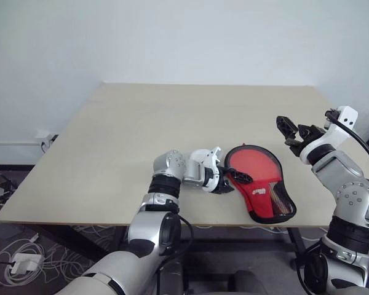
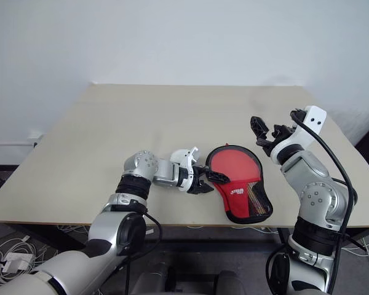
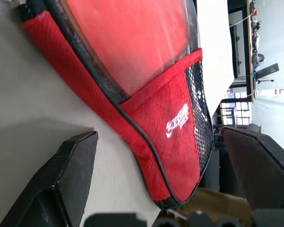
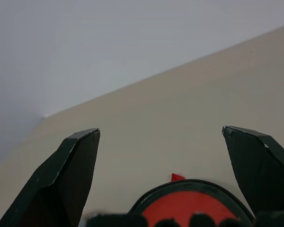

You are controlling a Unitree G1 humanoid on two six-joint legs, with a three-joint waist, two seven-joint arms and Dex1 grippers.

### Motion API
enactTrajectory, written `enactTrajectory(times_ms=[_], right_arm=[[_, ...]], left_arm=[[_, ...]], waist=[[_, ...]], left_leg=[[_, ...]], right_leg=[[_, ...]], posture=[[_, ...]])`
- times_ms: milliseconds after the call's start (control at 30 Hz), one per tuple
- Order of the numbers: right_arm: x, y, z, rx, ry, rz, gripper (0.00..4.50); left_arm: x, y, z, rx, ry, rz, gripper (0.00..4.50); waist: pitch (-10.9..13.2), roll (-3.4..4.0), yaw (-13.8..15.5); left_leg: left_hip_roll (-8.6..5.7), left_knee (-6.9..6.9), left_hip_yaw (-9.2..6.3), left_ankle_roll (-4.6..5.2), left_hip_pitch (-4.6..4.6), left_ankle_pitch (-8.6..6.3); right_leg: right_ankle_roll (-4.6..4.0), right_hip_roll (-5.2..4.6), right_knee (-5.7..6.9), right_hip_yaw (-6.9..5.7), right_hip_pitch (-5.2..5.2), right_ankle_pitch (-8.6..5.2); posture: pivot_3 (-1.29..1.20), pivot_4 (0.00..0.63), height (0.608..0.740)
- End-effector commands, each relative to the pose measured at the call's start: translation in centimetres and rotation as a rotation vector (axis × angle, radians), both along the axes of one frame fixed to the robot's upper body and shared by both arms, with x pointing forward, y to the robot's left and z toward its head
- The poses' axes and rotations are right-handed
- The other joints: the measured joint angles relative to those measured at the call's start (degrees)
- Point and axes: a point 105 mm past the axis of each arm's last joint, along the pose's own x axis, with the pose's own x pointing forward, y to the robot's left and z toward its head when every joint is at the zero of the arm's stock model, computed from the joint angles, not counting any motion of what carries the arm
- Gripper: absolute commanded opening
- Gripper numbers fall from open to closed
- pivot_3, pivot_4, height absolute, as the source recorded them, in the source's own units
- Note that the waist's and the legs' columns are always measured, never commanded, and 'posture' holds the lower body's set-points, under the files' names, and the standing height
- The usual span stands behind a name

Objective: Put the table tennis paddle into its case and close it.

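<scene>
Left gripper (image 1: pixel 229 182) low on table (image 1: pixel 111 147), jaws wide, reaching sideways at edge of case (image 1: pixel 261 182); right gripper (image 1: pixel 294 132) raised, level, jaws wide, empty.

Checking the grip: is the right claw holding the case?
No, the right claw hangs open in the air above the table, apart from the case.

Both grippers' fingers (image 3: pixel 68 179) spread wide

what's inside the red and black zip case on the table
Inside the soft red-and-black paddle-shaped case, a flat red rubber paddle blade shows. The red logo panel and black mesh cover the narrow end, so no handle can be seen.
</scene>
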Motion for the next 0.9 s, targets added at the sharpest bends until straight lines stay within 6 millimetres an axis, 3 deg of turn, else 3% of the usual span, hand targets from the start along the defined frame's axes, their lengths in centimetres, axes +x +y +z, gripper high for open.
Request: enactTrajectory(times_ms=[33, 433, 633, 900], right_arm=[[0.0, -0.2, 1.4, -0.002, -0.056, -0.011, 4.5], [0.1, -0.4, 1.3, 0.009, -0.057, -0.027, 4.5], [0.1, -0.8, 1.3, 0.03, -0.065, -0.047, 4.5], [0.3, -0.8, 1.1, 0.013, -0.059, -0.05, 4.5]], left_arm=[[-1.0, -3.8, 1.6, -0.067, -0.017, -0.067, 4.46], [-4.7, -6.0, 0.8, -0.087, 0.054, -0.215, 4.46], [-4.8, -5.8, -0.1, -0.004, -0.001, -0.224, 4.46], [-5.9, -7.2, 0.8, -0.109, 0.041, -0.253, 4.46]], waist=[[0.0, 0.0, 0.02], [0.0, 0.0, 0.03], [0.0, 0.0, -0.02], [0.01, 0.0, 0.01]], left_leg=[[0.0, 0.0, 0.0, 0.0, 0.0, 0.0], [-0.01, -0.05, 0.01, 0.0, -0.02, 0.0], [-0.01, -0.12, 0.02, 0.0, -0.01, 0.0], [-0.01, -0.12, 0.01, 0.0, -0.01, 0.0]], right_leg=[[0.0, 0.0, 0.0, 0.0, 0.0, 0.0], [0.01, -0.01, -0.02, 0.0, -0.04, -0.01], [-0.02, -0.01, -0.04, 0.0, -0.06, 0.01], [0.01, -0.01, -0.06, 0.0, -0.05, -0.01]], posture=[[0.0, 0.0, 0.74], [0.0, 0.0, 0.74], [0.0, 0.0, 0.74], [0.0, 0.0, 0.74]])
